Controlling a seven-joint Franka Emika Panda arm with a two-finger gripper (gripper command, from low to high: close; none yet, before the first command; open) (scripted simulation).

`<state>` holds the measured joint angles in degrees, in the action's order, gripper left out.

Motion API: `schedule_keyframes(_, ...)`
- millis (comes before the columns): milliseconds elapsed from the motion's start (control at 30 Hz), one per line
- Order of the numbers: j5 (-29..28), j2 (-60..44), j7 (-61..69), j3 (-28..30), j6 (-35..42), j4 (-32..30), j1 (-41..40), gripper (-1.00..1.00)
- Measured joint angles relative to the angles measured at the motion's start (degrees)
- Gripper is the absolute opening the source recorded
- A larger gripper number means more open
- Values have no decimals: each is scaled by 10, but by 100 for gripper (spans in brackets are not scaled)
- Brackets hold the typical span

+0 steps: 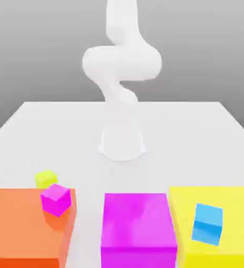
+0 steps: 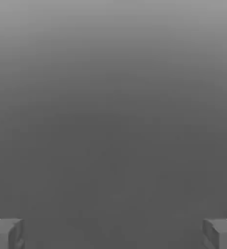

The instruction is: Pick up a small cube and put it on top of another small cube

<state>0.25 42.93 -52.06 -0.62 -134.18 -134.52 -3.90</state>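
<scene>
The small cube [image 1: 45, 178], tiny and lime, rests on the white table [image 1: 197, 136] just behind the big orange block, on the exterior view's left. A small magenta cube [image 1: 55, 199] sits tilted on top of that orange block, close to the lime one. A small blue cube [image 1: 207, 224] sits on the big yellow block. In the hand view my gripper [image 2: 113, 233] is open, its grey fingertips [image 2: 6, 232] wide apart with nothing between them, facing a plain grey background.
Three big blocks line the table's near edge: orange [image 1: 19, 230], magenta [image 1: 138, 227] and yellow [image 1: 236, 209]. The white arm [image 1: 121, 63] rises from its round base [image 1: 122, 142] mid-table and leaves the picture upward.
</scene>
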Motion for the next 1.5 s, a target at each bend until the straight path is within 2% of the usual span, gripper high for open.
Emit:
schedule_keyframes(700,4,-244,-537,-32,-203,-230,-309,0)
schedule_keyframes(1067,2,-371,-819,-13,-309,-350,-437,0)
schedule_keyframes(1367,-31,-547,-871,11,-454,-332,-436,0)
schedule_keyframes(1400,-31,-561,-870,11,-465,-330,-437,-100)
schedule_keyframes(1500,-31,-561,-870,11,-466,-330,-437,-100)
